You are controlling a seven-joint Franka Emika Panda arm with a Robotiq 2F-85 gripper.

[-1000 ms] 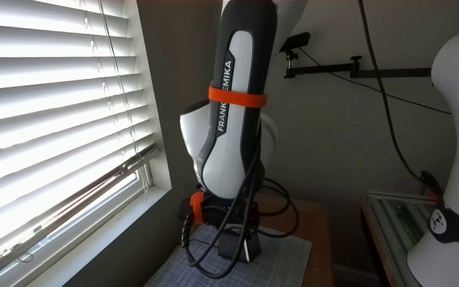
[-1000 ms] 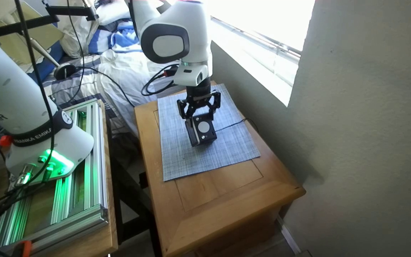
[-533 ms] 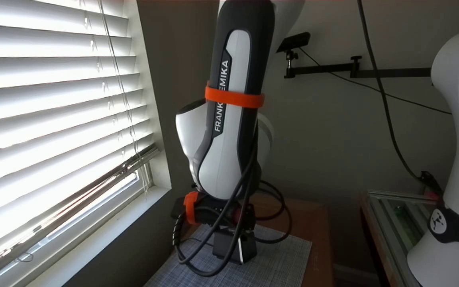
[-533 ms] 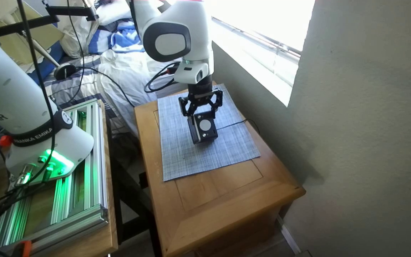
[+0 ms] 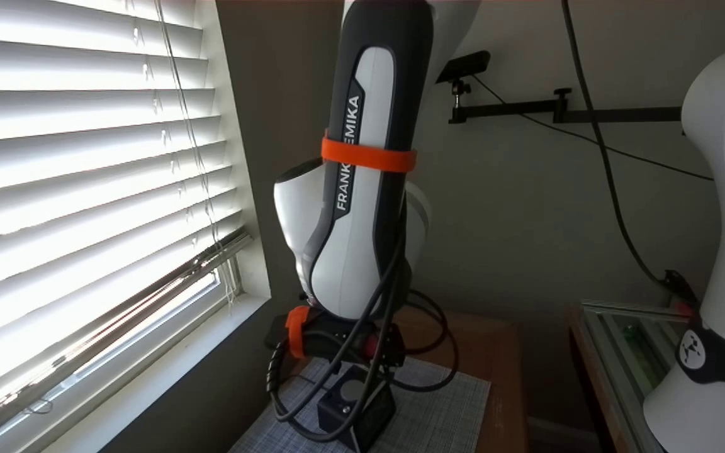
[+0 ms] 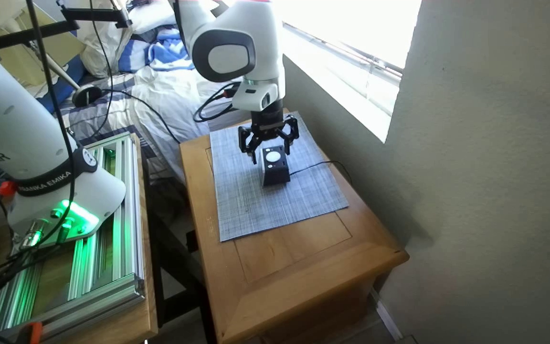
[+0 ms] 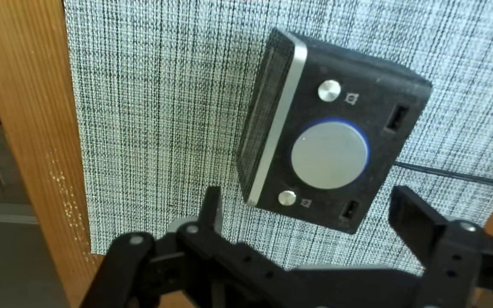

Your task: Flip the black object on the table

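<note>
The black object is a boxy block with a round grey disc, two silver knobs and a silver edge strip. It rests on the grey mat on the brown wooden table, disc face up. It also shows in both exterior views, partly behind the arm's cables in one of them. A thin cable leaves its side. My gripper is open. Its fingers are spread to either side of the block's near end, with gaps and no visible contact. The gripper also shows in an exterior view.
A wall and a window with blinds run along one side of the table. An aluminium-framed surface carrying the robot base stands on the other side. A bed lies behind. Loose arm cables hang near the block.
The fingers were closed around the block, which was tilted. They are now spread apart, and the block has dropped onto the mat with its disc face turned up. The arm shifted slightly towards the window.
</note>
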